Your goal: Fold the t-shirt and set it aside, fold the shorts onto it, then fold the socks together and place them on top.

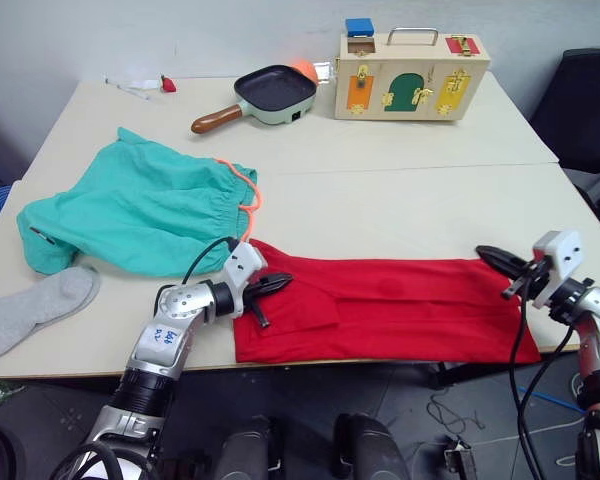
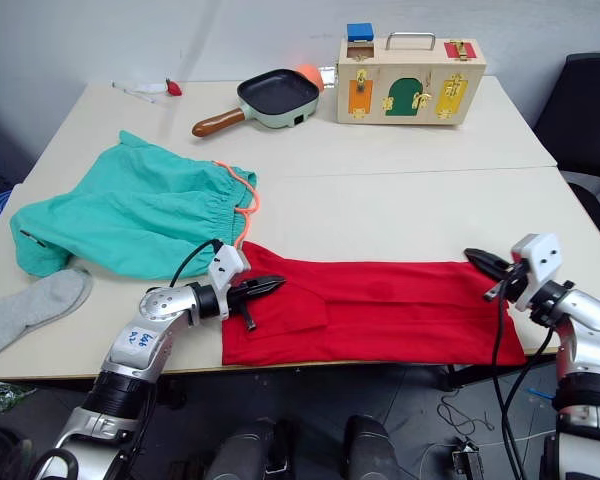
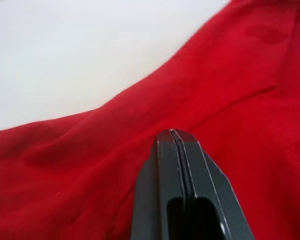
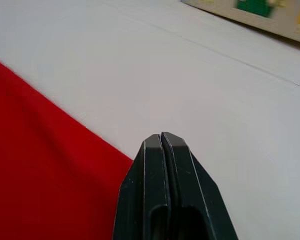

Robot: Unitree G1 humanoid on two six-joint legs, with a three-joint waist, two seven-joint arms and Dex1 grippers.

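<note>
While I hold the rig over the table [image 1: 400, 210], I log the following. Item one: the t-shirt [image 1: 400, 310], red, folded into a long band lying flat along the near table edge. Item two: the shorts [image 1: 140, 205], teal with an orange drawstring, spread out on my left, their waistband just beside the shirt's left end. Item three: two grey socks [image 1: 35, 308], flat at the near left corner, touching the shorts' lower edge. My left gripper [image 1: 278, 283] sits low over the shirt's left end, fingers pressed together with no cloth between them. My right gripper [image 1: 492, 258] hangs at the shirt's far right corner, fingers likewise closed and empty. At the far side: a frying pan [image 1: 270, 92] and a wooden latch box [image 1: 410, 75].
</note>
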